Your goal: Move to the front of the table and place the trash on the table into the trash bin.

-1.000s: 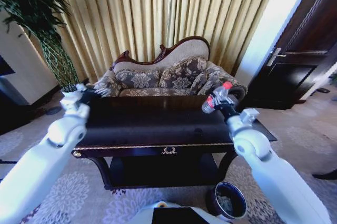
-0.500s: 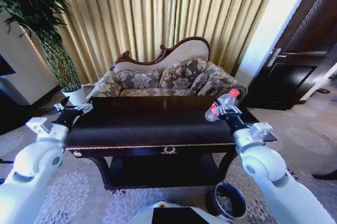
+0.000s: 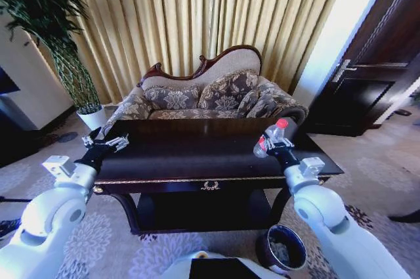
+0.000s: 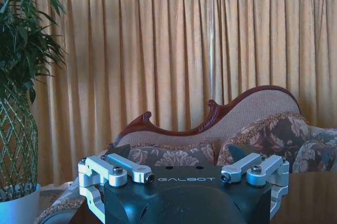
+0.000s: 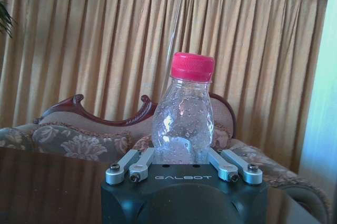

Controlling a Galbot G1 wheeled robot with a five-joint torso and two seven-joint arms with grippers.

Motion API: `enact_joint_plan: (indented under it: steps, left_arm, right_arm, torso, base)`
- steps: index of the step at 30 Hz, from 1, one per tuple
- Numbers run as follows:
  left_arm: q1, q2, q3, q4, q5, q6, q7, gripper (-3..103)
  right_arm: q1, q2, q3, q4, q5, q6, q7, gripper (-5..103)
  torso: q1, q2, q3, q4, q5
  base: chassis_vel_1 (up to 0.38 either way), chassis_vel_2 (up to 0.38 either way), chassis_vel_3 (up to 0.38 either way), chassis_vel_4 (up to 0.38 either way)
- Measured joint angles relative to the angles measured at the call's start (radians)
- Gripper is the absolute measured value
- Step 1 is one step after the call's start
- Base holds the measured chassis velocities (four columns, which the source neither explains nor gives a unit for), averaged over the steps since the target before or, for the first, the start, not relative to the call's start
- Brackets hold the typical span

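Note:
The dark brown table (image 3: 190,161) stands right in front of me, a gold ornament on its front rail. My right gripper (image 3: 270,144) hovers over the table's right end, shut on a clear plastic bottle (image 3: 273,136) with a red cap and red label. In the right wrist view the bottle (image 5: 184,121) stands upright between the fingers (image 5: 226,167). My left gripper (image 3: 105,144) hangs open and empty at the table's left front corner; its jaws are spread wide in the left wrist view (image 4: 184,177). The round dark trash bin (image 3: 283,251) sits on the carpet below the table's right front corner.
A floral sofa (image 3: 210,98) with a carved frame stands behind the table before gold curtains. A tall plant in a white pot (image 3: 93,116) is at the back left, a dark door (image 3: 371,75) at the right. Patterned carpet lies all around.
Both arms have drawn back toward me and come lower. The right gripper still holds the bottle. The left gripper swung out past the table's left edge, then returned to its corner.

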Motion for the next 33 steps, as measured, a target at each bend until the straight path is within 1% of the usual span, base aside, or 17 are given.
enact_joint_plan:
  steps: [7,24,33]
  left_arm:
    - [0.020,-0.001,-0.008,-0.010,0.001,0.000,0.001,100]
    - [0.011,0.004,0.000,-0.006,0.002,-0.006,0.005,100]
    - [0.011,0.000,0.001,0.003,0.004,-0.010,0.017,100]
  right_arm:
    - [-0.003,-0.003,0.007,0.002,0.005,0.000,0.000,25]
    - [-0.026,0.013,0.009,0.032,0.011,0.002,-0.001,25]
    - [-0.036,0.029,0.004,0.034,0.005,0.009,-0.002,25]
  torso:
    - [0.000,0.000,0.000,0.0001,0.0000]
    - [0.000,0.000,0.000,0.0000,0.0000]
    - [0.000,0.000,0.000,0.0000,-0.0001]
  base:
    - [0.101,-0.093,-0.108,0.102]
    - [0.091,-0.084,-0.085,0.086]
    - [0.102,-0.098,-0.110,0.108]
